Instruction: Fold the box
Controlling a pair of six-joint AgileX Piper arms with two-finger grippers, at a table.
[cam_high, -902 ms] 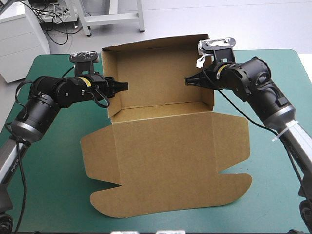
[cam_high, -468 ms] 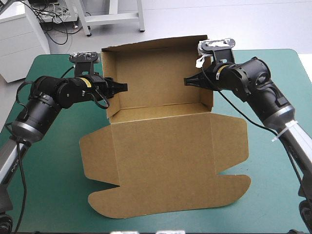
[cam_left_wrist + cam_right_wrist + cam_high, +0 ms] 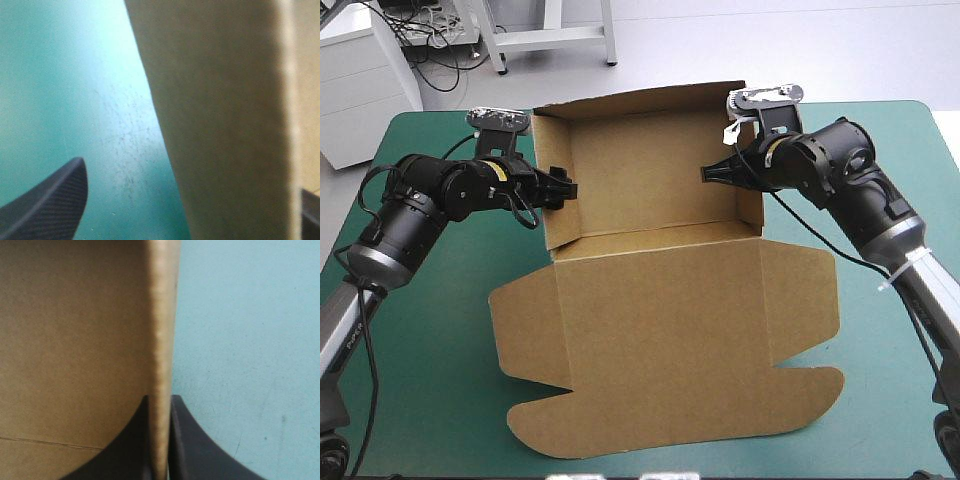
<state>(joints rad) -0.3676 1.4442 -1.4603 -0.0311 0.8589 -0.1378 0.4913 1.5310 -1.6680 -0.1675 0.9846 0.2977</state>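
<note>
Looks like mid-step on standing and squaring the side walls. Places the box at the middle of the table: tray end toward 12 o'clock, with back wall and both side walls upright, lid and its flaps flat toward 6 o'clock.

Grips the right wall, at 3 o'clock, in the right jaws, all but closed on the board's edge with one finger inside and one outside. Straddles the left wall, at 9 o'clock, with the left jaws set wide: one finger outside over bare table, the other barely showing on the inner side, no clamp on the board.

Calls next, most likely, for closing the left jaws on that wall to match the right. After that, for keeping both walls square and upright without creasing the board, so as to tuck them into place.
</note>
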